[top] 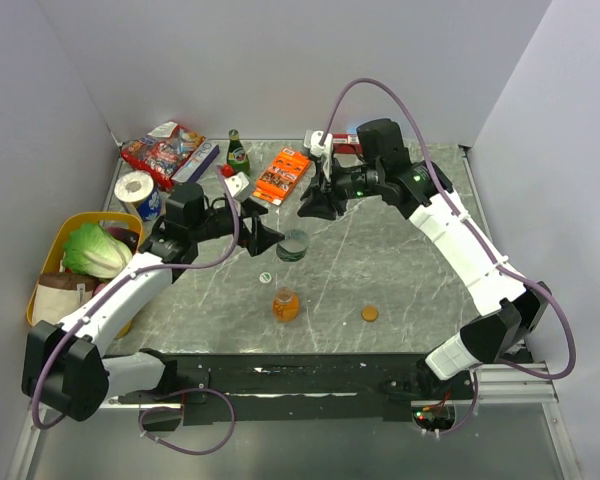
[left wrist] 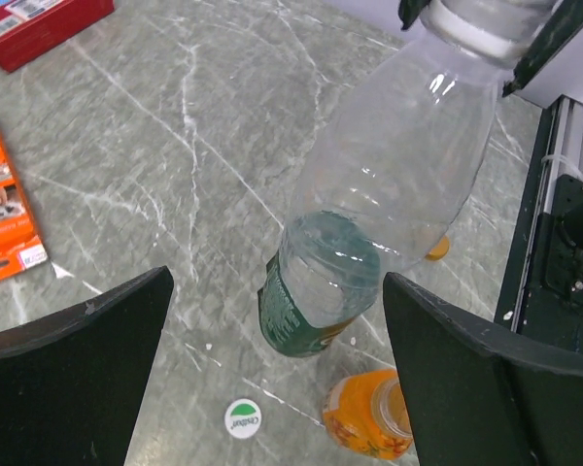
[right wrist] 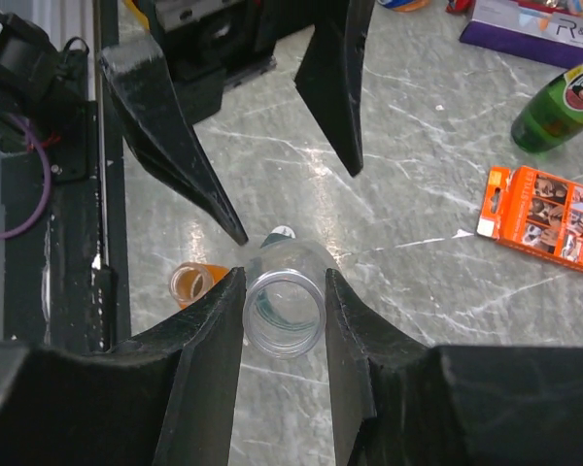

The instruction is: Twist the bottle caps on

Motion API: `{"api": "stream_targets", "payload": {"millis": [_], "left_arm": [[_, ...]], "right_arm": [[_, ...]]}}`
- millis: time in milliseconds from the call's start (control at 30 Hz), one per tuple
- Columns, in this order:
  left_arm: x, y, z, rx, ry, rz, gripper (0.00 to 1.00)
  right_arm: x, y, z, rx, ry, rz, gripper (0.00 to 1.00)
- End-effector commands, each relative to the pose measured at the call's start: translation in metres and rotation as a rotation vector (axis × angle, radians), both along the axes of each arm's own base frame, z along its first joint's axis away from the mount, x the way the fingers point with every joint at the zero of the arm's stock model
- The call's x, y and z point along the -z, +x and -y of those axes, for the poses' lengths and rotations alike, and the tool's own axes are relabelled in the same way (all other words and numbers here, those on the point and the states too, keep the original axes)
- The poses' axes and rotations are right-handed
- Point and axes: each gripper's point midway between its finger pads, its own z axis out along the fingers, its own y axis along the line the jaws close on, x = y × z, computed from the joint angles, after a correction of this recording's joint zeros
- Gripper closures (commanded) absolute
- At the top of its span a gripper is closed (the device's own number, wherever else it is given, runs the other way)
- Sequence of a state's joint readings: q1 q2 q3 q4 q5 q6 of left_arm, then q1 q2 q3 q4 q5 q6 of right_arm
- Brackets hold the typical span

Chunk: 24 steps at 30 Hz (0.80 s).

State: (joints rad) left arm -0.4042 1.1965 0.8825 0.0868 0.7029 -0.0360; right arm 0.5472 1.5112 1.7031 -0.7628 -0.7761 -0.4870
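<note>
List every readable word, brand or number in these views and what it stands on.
"R" and "C", rest cut off: on the white and purple box.
On the white cap: green logo, lettering too small to read.
On the clear bottle: green label, blurred, unreadable.
On the orange box, green glass bottle, red box: print too small.

One high view and two wrist views, meeting mid-table.
The top camera looks down from above and behind the arm bases, taking in the whole table [top: 400, 260]. The left wrist camera sits well above the table, facing down at it between the left fingers [left wrist: 73, 359]; the right wrist camera looks steeply down, close past the right fingers [right wrist: 209, 340]. All three share the clear bottle [top: 293, 245], orange bottle [top: 286, 305] and orange box [top: 282, 174].
</note>
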Motion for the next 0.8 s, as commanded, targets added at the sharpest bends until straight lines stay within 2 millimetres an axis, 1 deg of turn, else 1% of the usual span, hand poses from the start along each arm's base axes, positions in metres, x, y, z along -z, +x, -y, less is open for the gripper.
{"api": "stream_targets", "payload": {"millis": [0,67,100,167,200,233,300,400,433,467,533,567,600,767], "left_arm": [[-0.006,0.0,0.013,0.088,0.003,0.112,0.04],[-0.005,0.001,0.015,0.113,0.012,0.121,0.04],[0.001,-0.001,0.018,0.145,0.021,0.115,0.04],[-0.001,0.001,0.021,0.164,0.031,0.117,0.04],[0.003,0.003,0.021,0.171,0.044,0.114,0.04],[0.001,0.004,0.022,0.176,0.043,0.123,0.04],[0.003,0.007,0.024,0.176,0.042,0.126,0.04],[0.006,0.009,0.03,0.193,0.036,0.133,0.04],[0.002,0.009,0.033,0.205,0.024,0.15,0.04],[0.004,0.009,0.035,0.213,0.02,0.146,0.04],[0.002,0.009,0.041,0.224,0.013,0.156,0.04],[0.006,0.01,0.044,0.231,0.021,0.154,0.04],[0.002,0.01,0.047,0.239,0.021,0.164,0.04],[0.008,0.012,0.049,0.249,0.035,0.166,0.04]], "right_arm": [[-0.037,-0.001,-0.008,-0.01,0.082,0.052,1.0],[-0.045,-0.001,-0.009,-0.006,0.097,0.055,1.0],[-0.048,0.001,-0.01,-0.003,0.104,0.063,1.0],[-0.052,0.008,-0.008,0.029,0.096,0.092,1.0],[-0.055,0.012,-0.008,0.038,0.099,0.102,1.0],[-0.056,0.012,-0.008,0.03,0.104,0.1,1.0],[-0.064,0.011,-0.01,0.013,0.123,0.097,1.0],[-0.072,0.004,-0.017,-0.028,0.16,0.059,1.0],[-0.074,0.003,-0.019,-0.033,0.169,0.053,1.0],[-0.076,0.002,-0.019,-0.036,0.179,0.04,1.0],[-0.075,0.002,-0.022,-0.041,0.184,0.031,1.0],[-0.075,0.002,-0.022,-0.044,0.185,0.03,1.0],[-0.075,0.001,-0.022,-0.048,0.186,0.027,1.0],[-0.077,0.0,-0.023,-0.051,0.194,0.022,1.0]]}}
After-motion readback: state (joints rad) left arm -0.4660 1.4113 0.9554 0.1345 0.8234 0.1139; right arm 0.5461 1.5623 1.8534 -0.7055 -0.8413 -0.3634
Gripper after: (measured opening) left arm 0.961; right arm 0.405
